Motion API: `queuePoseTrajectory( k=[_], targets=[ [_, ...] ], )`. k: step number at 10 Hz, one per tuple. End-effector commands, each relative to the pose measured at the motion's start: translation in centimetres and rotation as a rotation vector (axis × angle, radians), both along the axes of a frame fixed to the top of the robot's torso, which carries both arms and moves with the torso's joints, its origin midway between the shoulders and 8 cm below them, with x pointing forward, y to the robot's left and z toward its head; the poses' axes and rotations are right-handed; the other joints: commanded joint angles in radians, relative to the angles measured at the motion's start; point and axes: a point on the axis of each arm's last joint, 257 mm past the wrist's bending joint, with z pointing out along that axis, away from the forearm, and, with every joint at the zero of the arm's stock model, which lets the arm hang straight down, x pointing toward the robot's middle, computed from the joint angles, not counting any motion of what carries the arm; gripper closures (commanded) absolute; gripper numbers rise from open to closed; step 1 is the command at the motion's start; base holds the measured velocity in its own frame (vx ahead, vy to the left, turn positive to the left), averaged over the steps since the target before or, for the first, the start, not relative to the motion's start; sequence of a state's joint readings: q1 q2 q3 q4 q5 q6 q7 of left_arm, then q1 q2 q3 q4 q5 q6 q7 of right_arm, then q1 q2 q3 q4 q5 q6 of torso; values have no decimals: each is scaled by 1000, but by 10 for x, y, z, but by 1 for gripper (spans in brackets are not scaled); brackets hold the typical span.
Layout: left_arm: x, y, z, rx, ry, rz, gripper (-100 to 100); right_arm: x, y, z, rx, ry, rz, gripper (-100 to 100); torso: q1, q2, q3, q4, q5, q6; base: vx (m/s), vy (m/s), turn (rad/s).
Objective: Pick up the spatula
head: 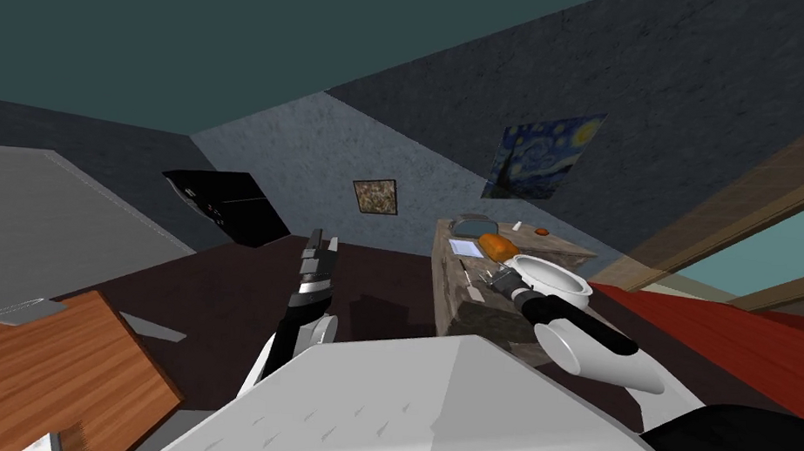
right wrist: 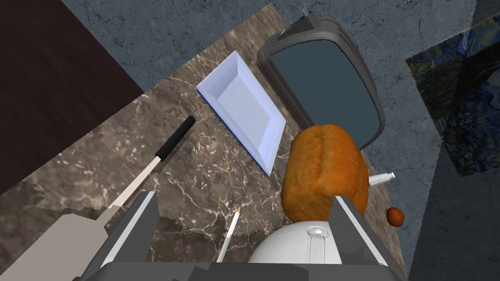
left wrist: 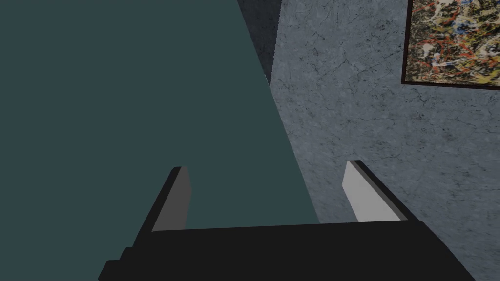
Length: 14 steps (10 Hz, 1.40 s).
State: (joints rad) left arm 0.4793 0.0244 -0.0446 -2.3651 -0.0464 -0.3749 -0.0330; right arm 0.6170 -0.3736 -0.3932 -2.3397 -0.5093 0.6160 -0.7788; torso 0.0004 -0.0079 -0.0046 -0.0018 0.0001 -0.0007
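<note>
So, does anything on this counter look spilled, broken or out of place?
Nothing stands out: nothing spilled or broken. The spatula lies flat on the marble counter, apart from the white tray. The right gripper is open above the counter.

- No words, numbers or signs can be read anywhere.
- The blue night-sky picture [head: 542, 157] and the speckled picture [head: 375, 196] on the walls show only paint.
- The little white tube [right wrist: 382, 179], at 3 o'clock of the bread [right wrist: 324, 170] on the counter [right wrist: 195, 170], is too small to read.

Spatula [right wrist: 73, 234] blade: partly behind right fingers [right wrist: 134, 227], cut off by edge. White bowl [right wrist: 288, 246]: lower part hidden.
</note>
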Motion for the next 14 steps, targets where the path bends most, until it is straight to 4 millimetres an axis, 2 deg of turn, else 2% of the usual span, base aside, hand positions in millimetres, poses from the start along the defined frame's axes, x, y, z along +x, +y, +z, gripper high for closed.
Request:
queuePoseTrajectory(
  k=[1,5,10,14],
  targets=[
    [0,0,0,0,0,0,0,-6,-2,-10,36,38,-17,-100,0,0,0,0,0,0,90,44,-65],
    [0,0,0,0,0,0,0,-25,-10,-30,152,119,-81,-100,-1,1,0,0,0,-1,75,25,-75],
    [0,0,0,0,0,0,0,-43,-12,-51,218,208,-121,-100,-2,1,0,0,0,-1,68,15,-39],
    [0,0,0,0,0,0,0,-69,-14,-73,330,294,-193,-100,-2,-2,-1,-1,0,-1,112,15,-67]
  ],
)
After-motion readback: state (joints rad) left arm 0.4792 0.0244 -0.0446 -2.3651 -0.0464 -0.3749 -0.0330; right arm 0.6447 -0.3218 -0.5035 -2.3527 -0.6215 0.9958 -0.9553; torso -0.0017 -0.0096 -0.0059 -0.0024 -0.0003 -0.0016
